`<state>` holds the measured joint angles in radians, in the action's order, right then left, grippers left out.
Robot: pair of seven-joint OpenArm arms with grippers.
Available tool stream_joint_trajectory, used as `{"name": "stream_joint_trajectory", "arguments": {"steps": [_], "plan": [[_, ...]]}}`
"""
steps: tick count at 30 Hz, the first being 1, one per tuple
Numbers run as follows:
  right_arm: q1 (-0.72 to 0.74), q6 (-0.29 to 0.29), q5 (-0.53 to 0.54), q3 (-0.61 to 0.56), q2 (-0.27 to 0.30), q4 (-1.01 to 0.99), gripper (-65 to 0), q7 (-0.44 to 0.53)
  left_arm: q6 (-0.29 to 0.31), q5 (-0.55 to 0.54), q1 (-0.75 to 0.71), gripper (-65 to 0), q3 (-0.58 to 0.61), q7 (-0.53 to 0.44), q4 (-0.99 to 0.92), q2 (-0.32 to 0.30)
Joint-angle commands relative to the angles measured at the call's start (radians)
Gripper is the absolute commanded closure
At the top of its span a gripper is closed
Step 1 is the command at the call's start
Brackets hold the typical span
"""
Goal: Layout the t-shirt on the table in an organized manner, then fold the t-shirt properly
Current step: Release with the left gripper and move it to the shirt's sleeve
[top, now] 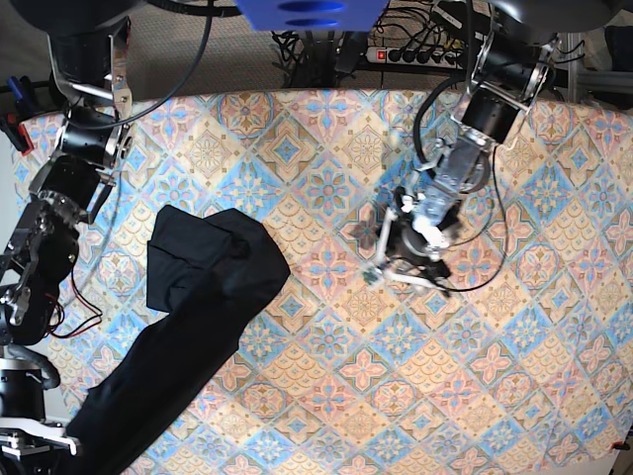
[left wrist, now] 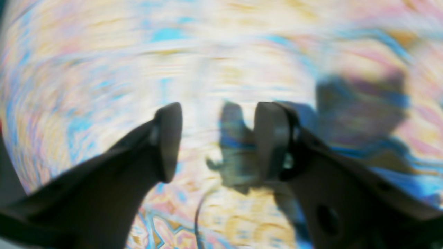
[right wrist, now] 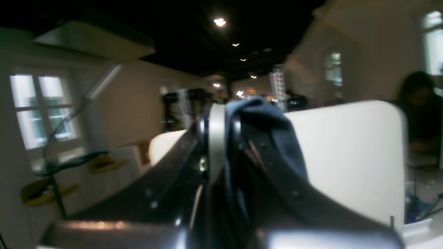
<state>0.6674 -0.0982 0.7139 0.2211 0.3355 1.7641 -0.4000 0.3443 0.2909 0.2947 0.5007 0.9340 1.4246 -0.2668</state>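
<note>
Lying bunched along one side of the bench (top: 326, 327): one t-shirt (top: 188, 336), plain black, short-sleeved, no print. In the base view it runs as a long dark band from a folded-over clump near the bench's middle-left down to the lower-left corner, where it rises off the surface toward the right hand (right wrist: 221, 138). Right hand: closed, with a fold of dark cloth pinched between its fingers and draped over them in the right wrist view. Left hand (left wrist: 218, 138): fingers parted, nothing between them, hovering above bare patterned bench well apart from the t-shirt; its wrist view is smeared by motion blur. Handling, as a judgement: fabric thin, soft and light, no stiffness, so it will sag, trail and fold on itself from any single hold; not fragile; likely to slide easily over the bench cover. Best purchase: two spread points on a hem or at the shoulders, pinched at the edge, so the body hangs flat for laying out. Layout not yet achieved; folding not begun.
</note>
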Motion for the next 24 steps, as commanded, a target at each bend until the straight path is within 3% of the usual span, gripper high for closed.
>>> {"name": "stream_joint_trajectory", "arguments": {"steps": [1,6,13,15,21,24], "plan": [[0.059,-0.008,0.008,0.001,0.009,-0.007,0.0,0.028,-0.011,0.017,0.034,-38.0,0.040,0.003,-0.002,0.018],[0.120,-0.008,0.008,-0.002,0.009,-0.083,0.0,0.023,-0.009,0.026,0.059,-40.2,0.217,0.035,-0.046,0.068],[0.133,-0.007,0.006,-0.009,0.009,-0.085,0.0,0.023,-0.012,0.023,0.062,-40.2,0.229,-0.025,-0.124,0.220],[0.145,-0.007,0.003,-0.010,0.010,-0.088,0.0,0.023,-0.014,0.023,0.057,-40.2,0.197,-0.053,-0.124,0.246],[0.196,-0.007,-0.070,-0.058,0.010,-0.117,0.0,0.028,-0.012,0.020,0.051,-40.2,-0.053,-0.097,-0.126,0.395],[0.196,-0.007,-0.075,-0.058,0.009,-0.123,0.0,0.029,-0.014,0.021,0.053,-40.2,-0.066,-0.097,-0.166,0.420]]}}
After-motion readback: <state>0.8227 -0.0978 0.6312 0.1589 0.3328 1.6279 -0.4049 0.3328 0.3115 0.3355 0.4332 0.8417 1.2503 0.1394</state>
